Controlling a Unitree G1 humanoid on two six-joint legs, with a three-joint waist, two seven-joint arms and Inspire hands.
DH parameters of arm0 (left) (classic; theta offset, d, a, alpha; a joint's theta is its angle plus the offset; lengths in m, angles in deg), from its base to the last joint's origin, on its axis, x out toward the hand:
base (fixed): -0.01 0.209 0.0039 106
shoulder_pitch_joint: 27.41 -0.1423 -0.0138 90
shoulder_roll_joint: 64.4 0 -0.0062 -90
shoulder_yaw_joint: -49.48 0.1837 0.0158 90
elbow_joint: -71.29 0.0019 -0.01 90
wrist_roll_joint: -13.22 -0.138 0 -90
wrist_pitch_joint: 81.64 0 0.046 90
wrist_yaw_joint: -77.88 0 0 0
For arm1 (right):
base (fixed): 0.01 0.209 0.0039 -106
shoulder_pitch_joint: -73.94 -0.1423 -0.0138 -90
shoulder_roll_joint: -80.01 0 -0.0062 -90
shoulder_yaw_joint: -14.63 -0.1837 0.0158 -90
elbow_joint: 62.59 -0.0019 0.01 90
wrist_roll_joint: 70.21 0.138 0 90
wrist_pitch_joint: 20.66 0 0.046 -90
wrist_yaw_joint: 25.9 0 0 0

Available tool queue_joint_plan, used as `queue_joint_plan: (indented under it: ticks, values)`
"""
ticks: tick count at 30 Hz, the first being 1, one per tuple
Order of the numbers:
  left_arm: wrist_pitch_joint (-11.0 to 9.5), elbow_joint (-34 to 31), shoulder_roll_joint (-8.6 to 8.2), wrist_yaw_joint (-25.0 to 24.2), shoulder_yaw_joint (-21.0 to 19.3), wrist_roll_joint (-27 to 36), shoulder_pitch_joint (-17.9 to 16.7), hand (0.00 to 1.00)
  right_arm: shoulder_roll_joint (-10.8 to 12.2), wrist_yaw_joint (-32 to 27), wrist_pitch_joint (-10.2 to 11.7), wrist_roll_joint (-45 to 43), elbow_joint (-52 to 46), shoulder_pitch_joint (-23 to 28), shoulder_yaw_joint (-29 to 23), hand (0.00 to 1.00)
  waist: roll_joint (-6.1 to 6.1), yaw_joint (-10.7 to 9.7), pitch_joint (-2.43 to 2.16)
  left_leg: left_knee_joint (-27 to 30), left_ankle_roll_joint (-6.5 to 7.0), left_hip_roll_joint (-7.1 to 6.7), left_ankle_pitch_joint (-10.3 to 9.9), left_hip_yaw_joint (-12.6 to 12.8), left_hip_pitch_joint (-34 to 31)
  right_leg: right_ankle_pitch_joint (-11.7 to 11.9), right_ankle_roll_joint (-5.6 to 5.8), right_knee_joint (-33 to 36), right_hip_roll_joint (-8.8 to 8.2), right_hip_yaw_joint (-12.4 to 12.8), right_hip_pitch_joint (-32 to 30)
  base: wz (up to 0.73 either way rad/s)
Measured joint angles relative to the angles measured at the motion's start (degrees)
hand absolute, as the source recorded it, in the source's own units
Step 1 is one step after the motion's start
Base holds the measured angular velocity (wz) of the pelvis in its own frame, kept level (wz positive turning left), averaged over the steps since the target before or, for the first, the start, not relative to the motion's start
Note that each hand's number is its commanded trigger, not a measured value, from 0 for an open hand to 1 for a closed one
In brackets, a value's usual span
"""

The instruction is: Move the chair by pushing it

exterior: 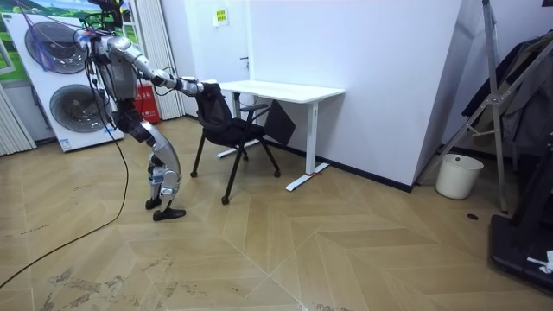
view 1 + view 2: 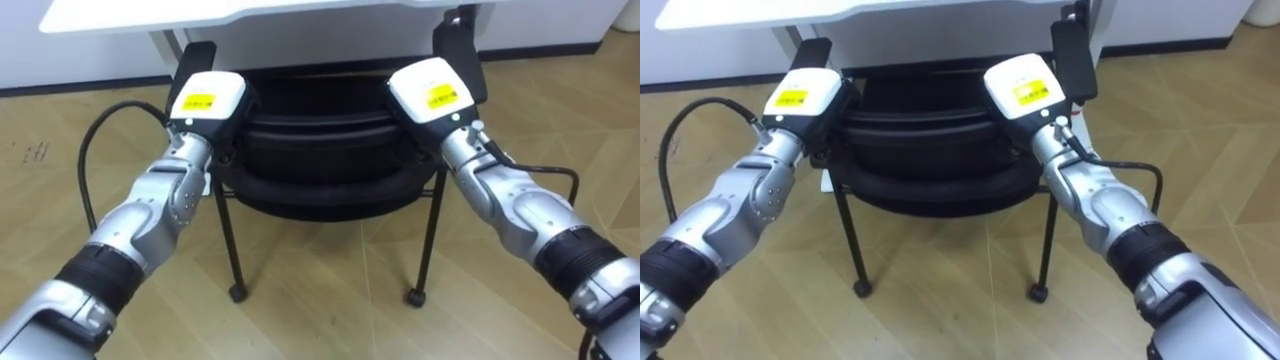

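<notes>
Chair (image 2: 320, 150), black, curved-backed, meets left robot hand (image 2: 208, 100) and right robot hand (image 2: 432, 92); grips unreadable.

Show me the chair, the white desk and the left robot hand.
chair (image 2: 320, 150), left eye view, on its black backrest.
white desk (image 2: 150, 12), left eye view, on its top.
left robot hand (image 2: 207, 98), left eye view, on its back.

White desk (image 1: 285, 89) at wall; two stacked washing machines (image 1: 56, 73); white bucket (image 1: 458, 175) on wood floor (image 1: 346, 250).
</notes>
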Motion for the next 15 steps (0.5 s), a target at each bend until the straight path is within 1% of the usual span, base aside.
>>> queue_joint_plan:
  ticks: [1, 2, 3, 4, 5, 6, 9, 11, 13, 15]
  values:
    - [-0.05, -0.01, -0.06, -0.19, 0.01, 0.00, -0.07, 1.00, 0.15, -0.03, -0.01, 0.01, 0.07, 0.08, 0.02, 1.00, 0.06, 0.09, -0.02, -0.07, 0.09, 0.05, -0.13, 0.05, 0.08, 0.20, 0.30, -0.19, 0.22, 0.36, 0.02, -0.09]
    - [-0.11, -0.01, -0.01, -0.20, 0.01, 0.00, 0.02, 1.00, 0.16, -0.14, -0.14, 0.01, 0.05, 0.07, 0.03, 0.82, 0.34, -0.05, -0.03, -0.05, 0.23, 0.59, -0.20, 0.04, -0.17, 0.59, 0.48, -0.71, 0.56, 0.31, 0.06, -0.04]
    - [-0.13, -0.01, -0.01, -0.20, 0.02, 0.00, 0.11, 1.00, 0.09, -0.18, -0.16, 0.04, 0.05, 0.07, 0.02, 0.00, 0.81, -0.23, -0.01, -0.05, 0.26, 0.79, -0.20, -0.37, -0.53, 1.17, 0.71, -1.77, 1.25, 0.23, 0.27, 0.05]
    - [-0.14, -0.01, -0.02, -0.20, 0.04, 0.00, 0.18, 1.00, 0.01, -0.25, -0.16, 0.09, -0.01, 0.08, 0.01, 0.00, 1.09, -0.40, -0.02, -0.05, 0.29, 0.88, -0.18, -0.62, -0.79, 1.43, 0.84, -2.26, 1.55, 0.08, 0.39, 0.06]
    - [-0.13, -0.01, -0.02, -0.18, 0.09, 0.00, 0.35, 0.07, -0.11, -0.35, -0.20, 0.10, -0.17, 0.03, -0.03, 0.00, 1.47, -0.54, 0.00, -0.17, 0.41, 1.05, -0.11, -0.78, -1.15, 1.99, 1.00, -3.13, 2.07, 0.04, 0.41, 0.04]
    - [-0.13, -0.01, 0.00, -0.16, 0.09, -0.02, 0.38, 0.00, -0.10, -0.40, -0.27, 0.09, -0.17, -0.01, -0.03, 0.00, 1.57, -0.53, -0.01, -0.40, 0.51, 1.07, -0.05, -0.78, -1.21, 2.28, 1.01, -3.53, 2.18, -0.01, 0.42, 0.00]
    - [-0.19, -0.05, 0.10, -0.14, 0.10, -0.10, 0.67, 0.00, 0.11, -0.41, -1.16, 0.75, -0.34, 0.01, -0.53, 0.00, 1.72, -1.04, -0.02, -1.30, 0.99, 0.61, 0.32, -1.26, -1.45, 3.08, 1.38, -4.63, 2.15, -0.34, 0.51, 0.06]
    - [-0.06, -0.05, -0.14, -0.19, -0.21, 0.07, 0.93, 0.00, 1.27, 0.35, -2.62, 1.83, -0.17, 0.01, -1.86, 0.00, 1.72, -1.56, -0.03, -2.44, 1.33, 0.22, 0.98, -1.45, -1.38, 3.88, 1.65, -5.86, 2.18, -0.66, 0.79, 0.06]
    - [-0.10, -0.06, -0.64, -0.47, -0.34, 1.30, 1.28, 0.00, 1.29, 1.13, -3.16, 3.83, -0.21, -0.16, -2.35, 0.00, 1.65, -1.52, -0.05, -3.59, 1.57, -0.37, 1.51, -1.51, -1.05, 4.32, 1.95, -6.58, 1.94, -0.74, 1.01, 0.07]
    - [-0.12, -0.05, -0.94, -1.30, -0.34, 2.59, 2.18, 0.00, 1.25, 1.53, -3.11, 5.86, 0.84, -1.20, -2.30, 0.00, 1.65, -1.36, -0.04, -4.07, 1.82, -0.58, 1.83, -1.42, -1.02, 4.62, 2.14, -6.97, 1.83, -0.75, 1.04, 0.02]
